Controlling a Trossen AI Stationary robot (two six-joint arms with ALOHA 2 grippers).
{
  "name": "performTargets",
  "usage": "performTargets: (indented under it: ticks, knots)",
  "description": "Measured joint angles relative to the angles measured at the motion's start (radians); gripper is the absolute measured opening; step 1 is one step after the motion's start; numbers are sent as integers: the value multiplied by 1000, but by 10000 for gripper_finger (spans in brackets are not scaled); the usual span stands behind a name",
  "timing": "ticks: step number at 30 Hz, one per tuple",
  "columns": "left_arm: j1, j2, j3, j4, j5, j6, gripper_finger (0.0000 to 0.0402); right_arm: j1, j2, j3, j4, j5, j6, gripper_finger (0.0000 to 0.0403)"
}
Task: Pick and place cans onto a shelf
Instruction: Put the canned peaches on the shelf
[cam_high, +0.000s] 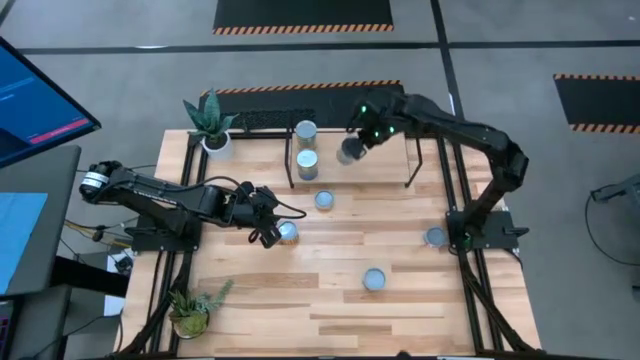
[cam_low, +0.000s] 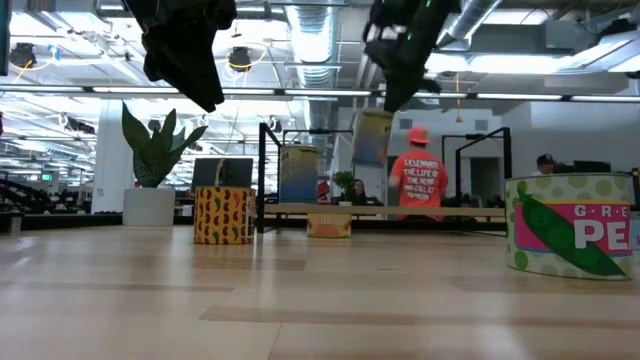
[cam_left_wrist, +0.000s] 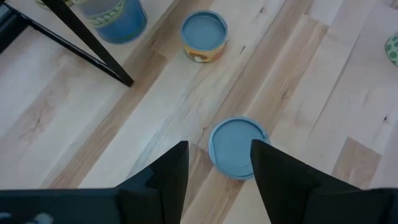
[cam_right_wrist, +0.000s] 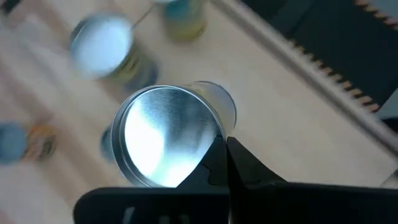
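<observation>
The shelf (cam_high: 350, 168) is the thing to watch from here. The right gripper (cam_high: 355, 140) hangs over its middle, fingers pinched shut on the rim of an open-topped can (cam_high: 349, 150), which hangs clear above the board in the low view. Two cans (cam_high: 306, 131) already stand on the shelf toward its plant-side end, close together. So the step in hand looks like the carry-and-place of a third can.

The left gripper (cam_high: 272, 229) hovers over the table in front of the shelf, jaws spread either side of a blue-topped can (cam_left_wrist: 235, 148), not yet closed on it. Another can (cam_left_wrist: 204, 35) sits between that one and the shelf.

Next, I'd guess, the right arm has to lower its can upright onto bare board beside the two, then let go.
</observation>
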Motion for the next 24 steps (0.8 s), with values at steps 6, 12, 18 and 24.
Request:
performTargets:
  ticks: [6,12,18,24]
  knots:
    - [0,0,0,0,-4,1,163,-104,85,6,57,-87,-46,1]
    - [0,0,0,-2,-5,2,163,-133,217,114,30,-113,-93,0]
    - [0,0,0,-1,-5,1,163,-133,321,290,-37,-120,-125,0]
    - [0,0,0,-1,-5,0,163,-129,396,397,-107,-139,-134,7]
